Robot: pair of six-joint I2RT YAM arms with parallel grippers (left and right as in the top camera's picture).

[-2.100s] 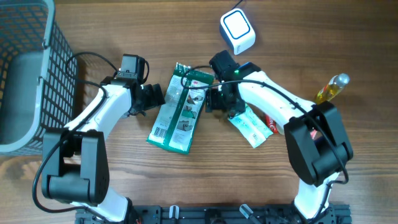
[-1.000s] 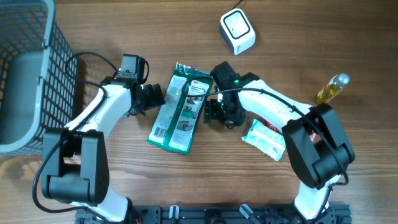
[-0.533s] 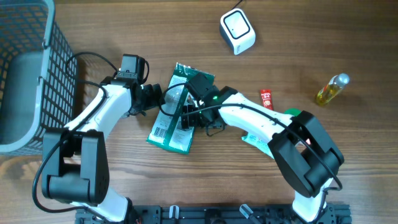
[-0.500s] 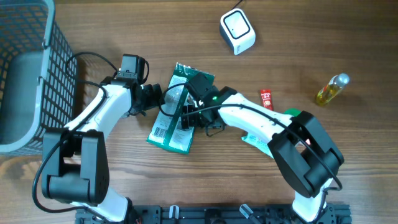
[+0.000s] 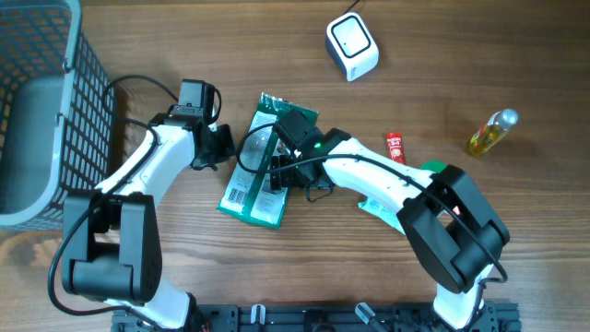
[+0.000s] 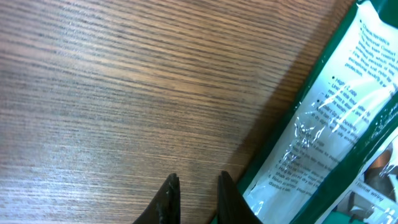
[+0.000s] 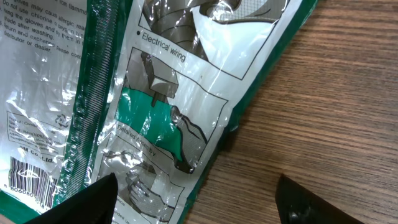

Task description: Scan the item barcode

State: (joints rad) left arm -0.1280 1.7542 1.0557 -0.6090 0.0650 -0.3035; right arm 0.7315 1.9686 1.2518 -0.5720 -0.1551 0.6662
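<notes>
Overhead and wrist views, barcode task. I am closing the left hand (image 6: pixel 196 198): its fingers, spread wide a second ago, are now standing together with only bare worktop (image 5: pixel 184 55) showing in the slit between them. It is gripping nothing, and the long edge of the green package (image 5: pixel 251 189) is lying just beside one fingertip, apparently untouched. Earlier in the same second I swung the right hand (image 7: pixel 198 202) in from the far side of the package. It is now hovering open over it, one finger above the printed film, the other above the wood, and the package edge between the two. The package itself is lying flat where it lay before, between the two hands. Its barcode (image 7: pixel 28 177) is facing up at the end behind the right hand's fingers. The scanner (image 5: pixel 352 46) is sitting well beyond the right hand. I am reading the left closure as a miss or a standby posture, so the lift toward the scanner is likely falling to the right hand and is not yet begun. The wire basket (image 5: pixel 46 55) is standing well apart from the left hand, on the side away from the package. Its grey floor is showing no item in the part that I can see.
</notes>
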